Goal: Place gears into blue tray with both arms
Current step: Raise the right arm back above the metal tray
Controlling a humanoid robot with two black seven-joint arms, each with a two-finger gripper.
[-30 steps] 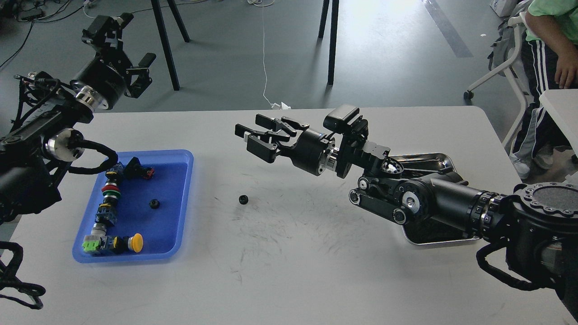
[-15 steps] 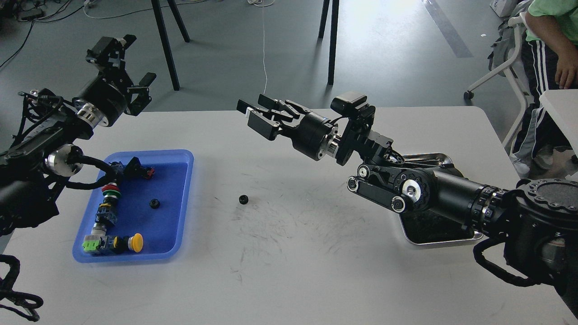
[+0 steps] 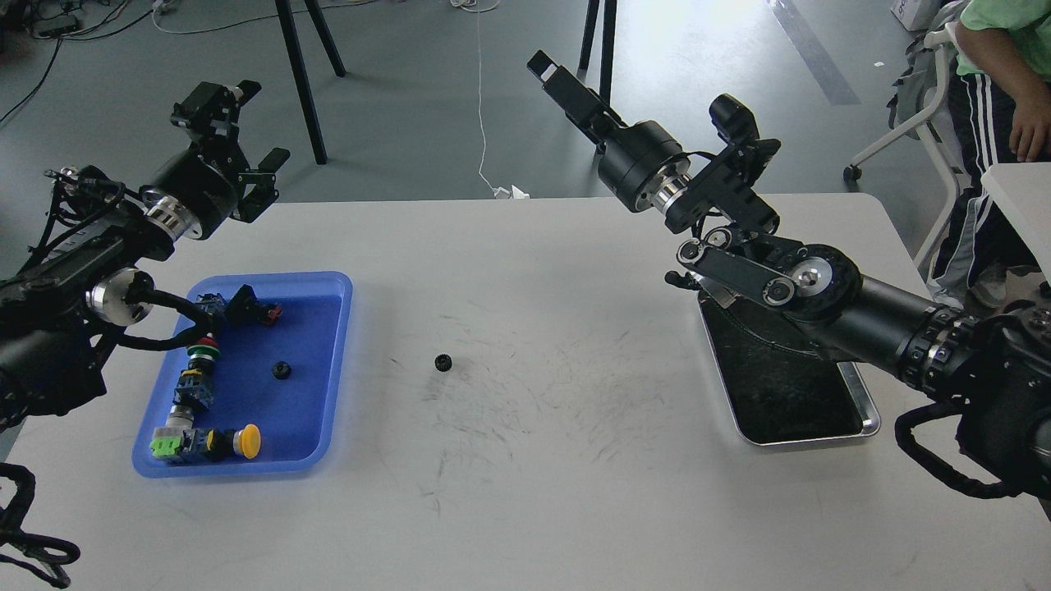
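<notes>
One gear (image 3: 443, 361) lies loose on the worktop (image 3: 525, 460), well below and to the left of my right pincer (image 3: 552, 72), and well to the right of and below my left pincer (image 3: 234, 135). A second gear (image 3: 282, 370) sits already inside the blue tray (image 3: 328, 283), w/ the coloured switches (image 3: 197, 373) along its left side.

To do this step well, I judge: come at the loose gear from straight above, tips either side of it, close gently — it's tiny and round, so it could skid or roll. Then carry it left and drop it low over bare tray floor, away from the switches.

Pose: my right arm is raised high, wrist up, pincer pointing away past the worktop's far edge — seen end-on, so I can't tell if it's spread or pressed together. Left pincer is up over the far-left corner, fingers spread, nothing in it. The metal tray (image 3: 862, 423) lies under my right forearm.
</notes>
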